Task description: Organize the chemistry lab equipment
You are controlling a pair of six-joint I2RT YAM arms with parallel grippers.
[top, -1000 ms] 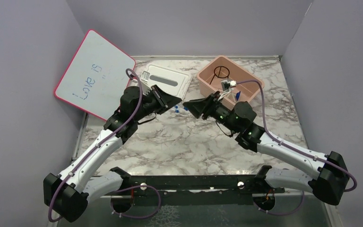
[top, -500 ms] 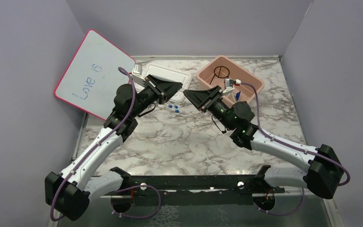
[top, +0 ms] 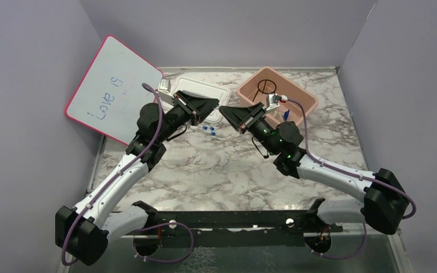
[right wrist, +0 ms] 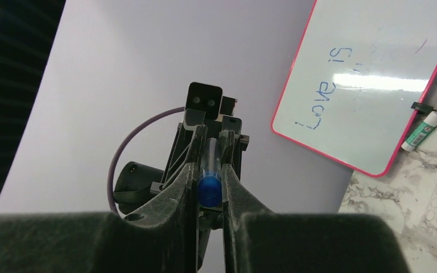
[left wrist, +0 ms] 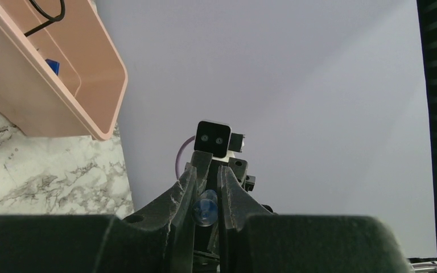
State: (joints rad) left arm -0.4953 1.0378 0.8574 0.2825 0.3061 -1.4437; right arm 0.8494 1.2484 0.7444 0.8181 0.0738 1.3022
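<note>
With the left gripper (left wrist: 207, 185), clamped tight on the rounded end of a clear glass tube (left wrist: 206, 207), fingers pressed against both its sides. With the right gripper (right wrist: 210, 170), closed likewise on the opposite end of what looks like that same tube, right at its small blue cap (right wrist: 210, 191). Met tip to tip in the air, above the grey-veined marble table (top: 216, 165), with the tube off the surface.

Lying loose on the marble, near and toward the left arm's side: a few tiny blue caps (top: 209, 130). Behind the left gripper, a white rectangular plastic tray (top: 196, 86). Behind the right arm, a pink plastic bin (top: 304, 98), holding a black wire ring stand (top: 266, 86) and a small blue piece (top: 285, 114). Leaning at the left wall, a pink-framed whiteboard (top: 111, 85) marked "Love is" in blue; beside its corner, a white marker with green label (right wrist: 422, 128).
</note>
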